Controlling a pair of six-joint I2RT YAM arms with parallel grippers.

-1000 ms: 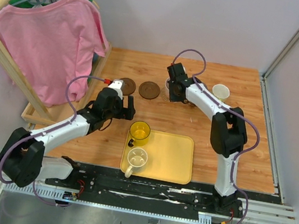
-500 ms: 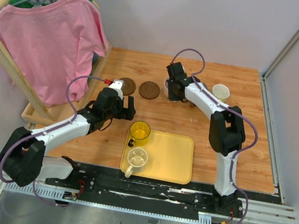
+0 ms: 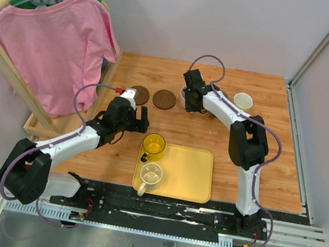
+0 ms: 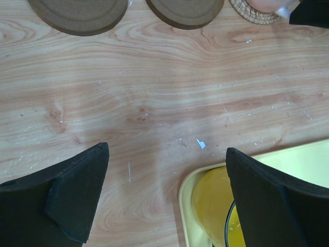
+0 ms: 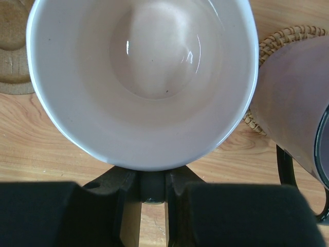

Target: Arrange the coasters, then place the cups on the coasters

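Beyond the yellow tray (image 3: 192, 177), right end effector (image 5: 152, 193) grips the pinkish white cup (image 5: 144, 77) by its handle; left end effector (image 4: 164, 185) gapes open beside the tray.

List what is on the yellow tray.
Two cups stand on the yellow tray: a translucent yellow cup at its far left corner and a cream cup at its near left. The tray surface beneath them is covered.
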